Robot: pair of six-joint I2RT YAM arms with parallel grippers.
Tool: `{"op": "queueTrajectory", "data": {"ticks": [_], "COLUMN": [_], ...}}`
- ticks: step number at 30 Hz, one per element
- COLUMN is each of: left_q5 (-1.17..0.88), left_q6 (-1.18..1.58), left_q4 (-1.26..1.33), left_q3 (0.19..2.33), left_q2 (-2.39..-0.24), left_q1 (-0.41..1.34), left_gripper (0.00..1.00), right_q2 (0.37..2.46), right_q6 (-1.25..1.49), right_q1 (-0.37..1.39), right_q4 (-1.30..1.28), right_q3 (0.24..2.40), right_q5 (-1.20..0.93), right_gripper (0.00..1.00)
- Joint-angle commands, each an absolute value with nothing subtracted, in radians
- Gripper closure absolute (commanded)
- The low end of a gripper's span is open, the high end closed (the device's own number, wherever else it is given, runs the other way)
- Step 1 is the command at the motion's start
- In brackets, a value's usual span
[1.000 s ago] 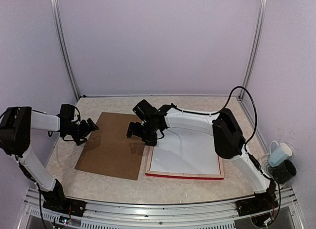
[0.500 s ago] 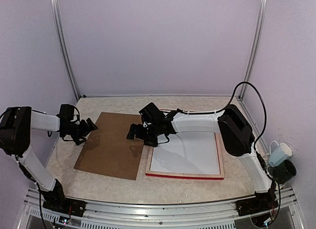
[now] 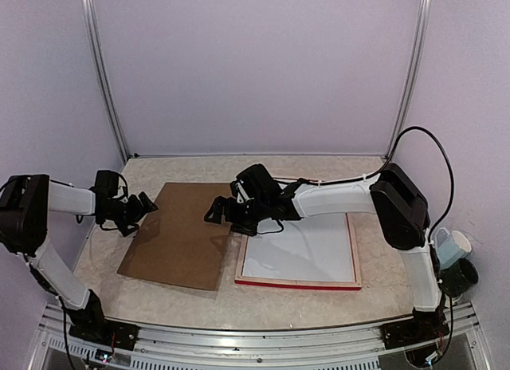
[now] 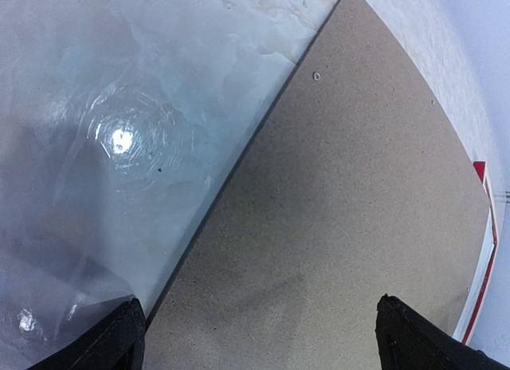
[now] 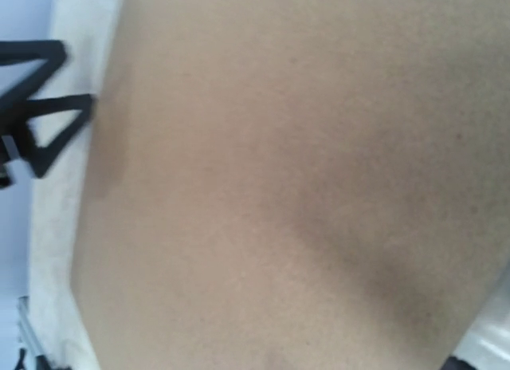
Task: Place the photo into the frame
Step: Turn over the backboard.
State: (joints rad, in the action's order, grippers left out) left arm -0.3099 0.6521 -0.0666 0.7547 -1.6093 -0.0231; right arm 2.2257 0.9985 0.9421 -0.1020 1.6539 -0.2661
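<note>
Right arm has raised and tilted its gripper since a second ago, and the gripper is (image 3: 217,211) now at the board's (image 3: 179,236) right edge. Its fingers are spread wide with the board's right edge between them. Left gripper (image 3: 142,204) sits over the board's left edge, also wide open but empty. The photo (image 3: 303,254) lies white side up inside the frame (image 3: 296,284), just right of the board. My right forearm crosses the frame's far left corner. A pale cup (image 3: 450,250) stands off at the table's (image 3: 263,302) right edge.
</note>
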Motion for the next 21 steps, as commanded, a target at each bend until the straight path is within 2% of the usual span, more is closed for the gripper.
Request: {"op": "queueTrajectory", "data": {"ticks": [1,21], "left_q5": [-0.414,-0.445], "left_q6": [0.692,0.736], "left_q4": [-0.082,-0.085], "left_q3": [0.724,0.706], "left_q2": [-1.585,-1.504], "left_q1": [-0.008,0.034], "left_gripper": [0.01,0.01], "right_q2": [2.123,2.042], "right_q6": [0.97,0.931], "right_q1": [0.962,0.963], "right_q4": [0.121,0.296], "right_q3": [1.619,1.573], "right_q5": [-0.338,-0.423], "right_gripper": [0.01,0.01]}}
